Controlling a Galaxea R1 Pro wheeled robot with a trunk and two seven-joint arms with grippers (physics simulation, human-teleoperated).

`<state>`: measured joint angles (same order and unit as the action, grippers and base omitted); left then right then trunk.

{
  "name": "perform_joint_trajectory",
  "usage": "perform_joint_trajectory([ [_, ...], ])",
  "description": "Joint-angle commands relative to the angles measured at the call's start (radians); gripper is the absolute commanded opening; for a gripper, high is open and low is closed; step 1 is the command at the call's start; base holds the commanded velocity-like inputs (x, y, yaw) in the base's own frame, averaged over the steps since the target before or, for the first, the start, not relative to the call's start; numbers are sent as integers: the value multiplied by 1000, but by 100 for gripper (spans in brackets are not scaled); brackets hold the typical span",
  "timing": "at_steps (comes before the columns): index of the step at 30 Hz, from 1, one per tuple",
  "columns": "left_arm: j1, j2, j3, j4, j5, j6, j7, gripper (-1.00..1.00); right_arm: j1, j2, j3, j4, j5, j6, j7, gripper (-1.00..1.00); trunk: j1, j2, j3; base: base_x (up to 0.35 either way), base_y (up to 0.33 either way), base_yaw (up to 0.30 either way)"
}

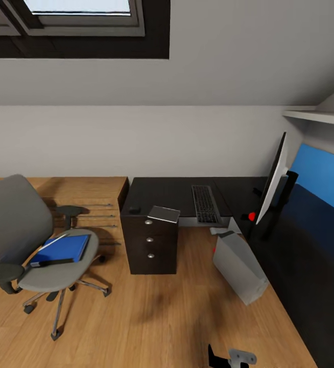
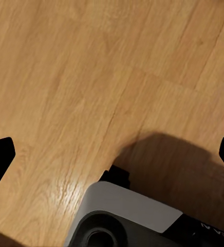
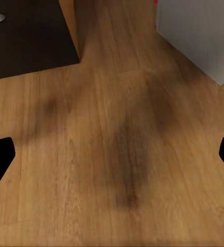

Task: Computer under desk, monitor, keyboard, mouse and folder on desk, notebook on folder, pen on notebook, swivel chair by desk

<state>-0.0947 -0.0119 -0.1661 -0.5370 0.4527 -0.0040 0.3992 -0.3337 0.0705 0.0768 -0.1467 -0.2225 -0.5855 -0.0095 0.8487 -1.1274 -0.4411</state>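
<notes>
A: Item one, the bench?

B: Dark top, at twelve o'clock from us against the wall. We list on it the keyboard, the notebook lying over the drawer unit's corner, and what we take for the mouse, small and dark at the left end. The monitor stands at two o'clock, tilted edge-on.

A: The computer?

B: Grey case on the floor at one o'clock, leaning, under the bench's right wing as far as we can judge.

A: And the chair?

B: At ten o'clock, well apart from the bench. The blue folder lies on its seat, which is why we count that step as pending; a thin pale stick across it may be the pen, too small to confirm.

A: Hands?

B: Left hand and right hand both point at bare floorboards, fingertips spread wide to the frame edges, holding nothing. We judge them parked that way for driving closer.
</notes>
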Motion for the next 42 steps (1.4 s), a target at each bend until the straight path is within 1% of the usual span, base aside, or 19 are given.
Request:
perform_joint_trajectory([
  [1,0,1,-7,-1,9,0,8,100,-1,0,8,1,-10,-4,-1,100,-4,7,2,0,0,-32],
  [11,0,-2,-7,0,10,0,7,100,-1,2,8,1,-9,-4,-1,100,-42,77,34,0,0,-10],
  [20,0,-2,-7,23,10,0,6,100,-1,2,8,1,-9,-3,0,100,-77,140,62,0,0,-1],
  [24,0,-3,-7,29,10,-1,-4,100,-1,3,8,2,-9,-2,0,100,-92,168,74,0,0,0],
  [32,0,-2,-7,34,10,-4,-40,100,-1,20,10,24,-6,-2,0,100,-123,224,99,0,0,0],
  [42,0,-3,-7,42,6,-7,-50,100,-1,28,9,30,-5,-3,0,100,-161,294,131,0,0,0],
])
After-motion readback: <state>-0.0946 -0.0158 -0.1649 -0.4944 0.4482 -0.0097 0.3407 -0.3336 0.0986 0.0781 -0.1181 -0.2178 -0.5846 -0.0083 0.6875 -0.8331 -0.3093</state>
